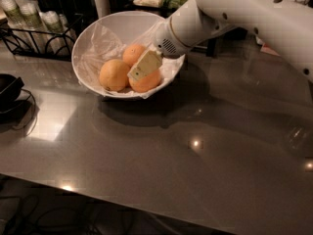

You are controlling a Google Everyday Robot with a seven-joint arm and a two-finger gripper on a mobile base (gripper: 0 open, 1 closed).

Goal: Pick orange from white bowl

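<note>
1. Grey reflective table (146, 170); white bowl (128, 27) at its far left, lined w/ crinkled sheet.
2. Target orange (148, 82) sits at the bowl's near-right side. Paler orange (113, 75) is just left of it, rear orange (133, 54) behind.
3. Gripper (145, 65) is inside the bowl, against the top of the target orange. Claw state: cannot tell.
4. Step in hand, est.: seating the grasp; fruit not lifted.
5. Next move needs a firm hold, then a straight lift clear of the bowl rim w/o dragging the sheet.

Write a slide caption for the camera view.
The gripper sits inside the white bowl, over the orange nearest the camera; the bowl stands on a grey table.
</note>
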